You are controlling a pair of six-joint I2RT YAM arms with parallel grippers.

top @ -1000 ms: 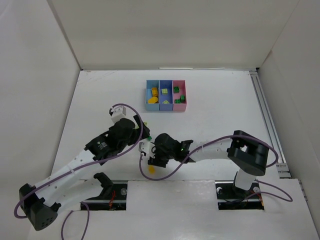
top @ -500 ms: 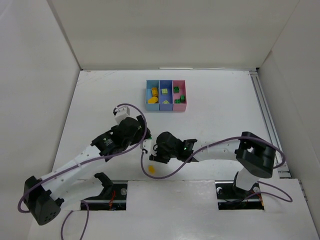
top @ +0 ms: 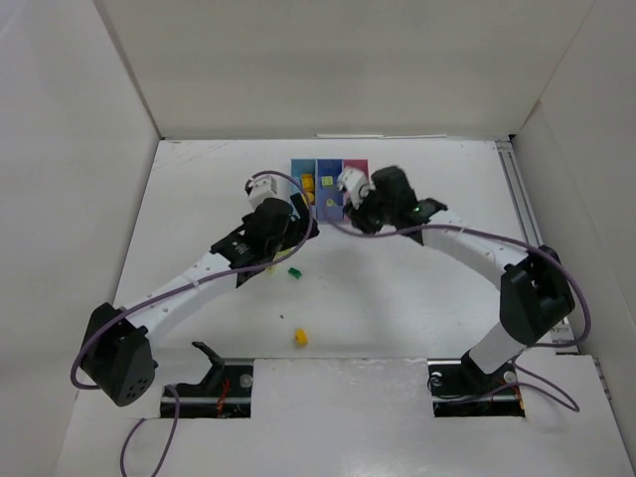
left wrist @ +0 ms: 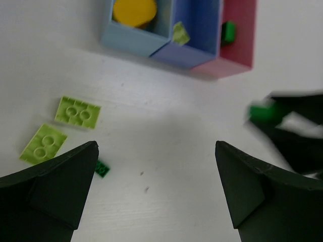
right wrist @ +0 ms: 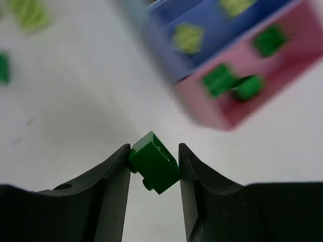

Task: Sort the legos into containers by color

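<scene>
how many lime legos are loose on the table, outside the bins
2. Both show in the left wrist view: one lime plate near the light blue bin, a second lime plate beside it, nearer the camera. The arms may hide more.

Containers (top: 299,165) far centre, one lego (top: 294,271) before them, another lego (top: 300,338) farther forward.
</scene>
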